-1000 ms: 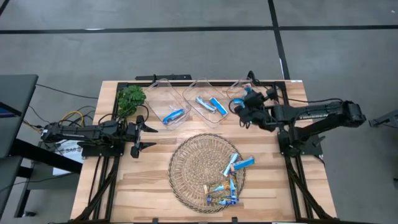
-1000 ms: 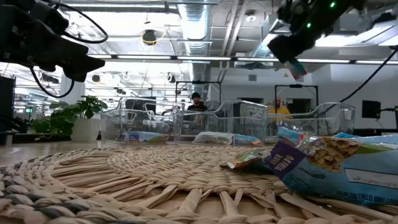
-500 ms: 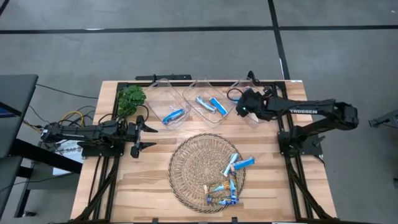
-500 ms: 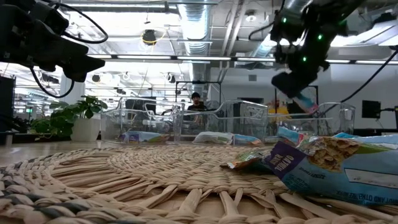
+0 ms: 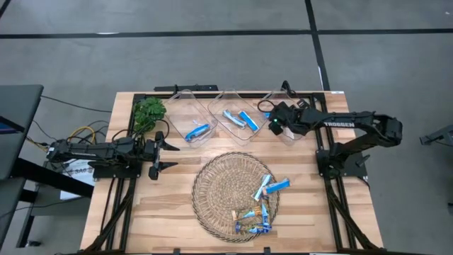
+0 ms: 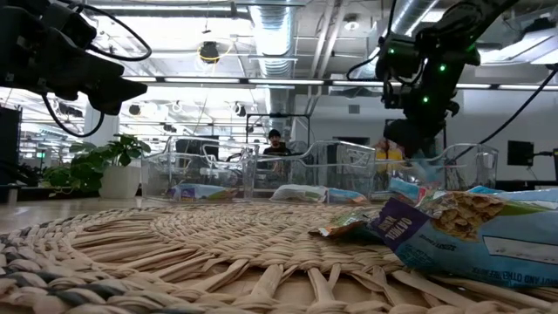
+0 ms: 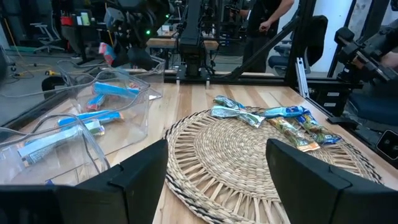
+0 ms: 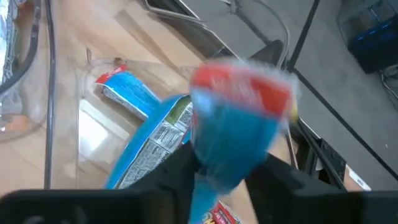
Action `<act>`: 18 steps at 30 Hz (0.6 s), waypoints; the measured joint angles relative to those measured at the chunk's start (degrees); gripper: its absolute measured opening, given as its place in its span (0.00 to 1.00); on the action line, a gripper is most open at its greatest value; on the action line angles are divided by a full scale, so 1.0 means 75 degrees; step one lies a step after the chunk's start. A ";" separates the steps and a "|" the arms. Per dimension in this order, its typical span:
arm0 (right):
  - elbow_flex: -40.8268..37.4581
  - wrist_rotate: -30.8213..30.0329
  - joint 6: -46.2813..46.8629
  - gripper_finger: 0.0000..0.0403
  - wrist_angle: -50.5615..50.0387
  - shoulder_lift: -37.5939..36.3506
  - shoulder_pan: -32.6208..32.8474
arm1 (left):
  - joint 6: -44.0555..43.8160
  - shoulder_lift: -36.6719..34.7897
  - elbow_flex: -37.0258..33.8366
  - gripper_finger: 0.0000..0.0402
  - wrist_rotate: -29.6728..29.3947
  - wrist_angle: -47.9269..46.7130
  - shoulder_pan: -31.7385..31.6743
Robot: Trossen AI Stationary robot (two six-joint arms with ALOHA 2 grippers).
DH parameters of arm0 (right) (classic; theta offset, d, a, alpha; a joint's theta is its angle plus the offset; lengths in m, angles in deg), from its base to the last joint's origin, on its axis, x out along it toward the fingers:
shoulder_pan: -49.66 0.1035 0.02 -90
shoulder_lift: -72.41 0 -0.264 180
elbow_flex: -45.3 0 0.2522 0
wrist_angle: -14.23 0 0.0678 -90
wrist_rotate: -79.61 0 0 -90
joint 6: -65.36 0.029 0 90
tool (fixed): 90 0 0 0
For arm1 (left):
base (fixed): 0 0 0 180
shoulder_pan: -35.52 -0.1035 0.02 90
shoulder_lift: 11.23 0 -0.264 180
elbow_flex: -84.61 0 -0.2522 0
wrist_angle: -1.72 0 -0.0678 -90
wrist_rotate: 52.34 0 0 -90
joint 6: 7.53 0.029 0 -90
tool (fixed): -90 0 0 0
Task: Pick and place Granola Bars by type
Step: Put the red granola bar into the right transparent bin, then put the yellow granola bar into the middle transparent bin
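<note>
The table [image 5: 170, 205] is showing pale, matt wooden planks, and the round tray [image 5: 219, 188] on it is looking like rough woven wicker. The three bins [image 5: 185, 105] at the far edge are gleaming as clear, glossy plastic, while the granola bars [image 5: 272, 185] are lying in shiny, crinkled foil-like wrappers.

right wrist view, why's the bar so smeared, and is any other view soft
In the right wrist view the red-and-blue granola bar at the right tool is motion-blurred, while the bars in the clear bin beneath stay sharper; in the low view the near wrappers and wicker tray are fairly sharp; the high view is crisp.
</note>
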 joint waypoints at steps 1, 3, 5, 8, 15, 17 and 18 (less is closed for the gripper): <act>0.0000 -0.0010 0.0000 0.35 0.0001 -0.0013 0.0019 | 0.0024 0.0000 0.0000 0.66 0.0003 0.0000 0.0000; 0.0000 -0.0039 0.0000 0.44 0.0018 -0.0046 0.0042 | 0.0075 0.0000 0.0000 0.66 0.0003 0.0000 0.0000; 0.0000 -0.0051 -0.0003 0.51 0.0050 -0.0080 0.0071 | 0.0070 0.0000 0.0000 0.66 0.0001 0.0002 0.0001; 0.0000 -0.0069 -0.0006 0.60 0.0062 -0.0231 0.0156 | -0.0002 0.0000 0.0000 0.66 0.0003 0.0001 0.0000; 0.0000 -0.0065 -0.0006 0.65 0.0053 -0.0840 0.0587 | 0.0003 0.0000 0.0000 0.66 0.0003 0.0002 0.0000; 0.0000 -0.0060 -0.0006 0.65 0.0053 -0.1062 0.0878 | 0.0006 0.0000 0.0000 0.66 0.0003 0.0002 0.0000; 0.0000 -0.0060 -0.0006 0.65 0.0053 -0.1167 0.1066 | 0.0033 0.0000 -0.0002 0.66 0.0002 0.0000 0.0000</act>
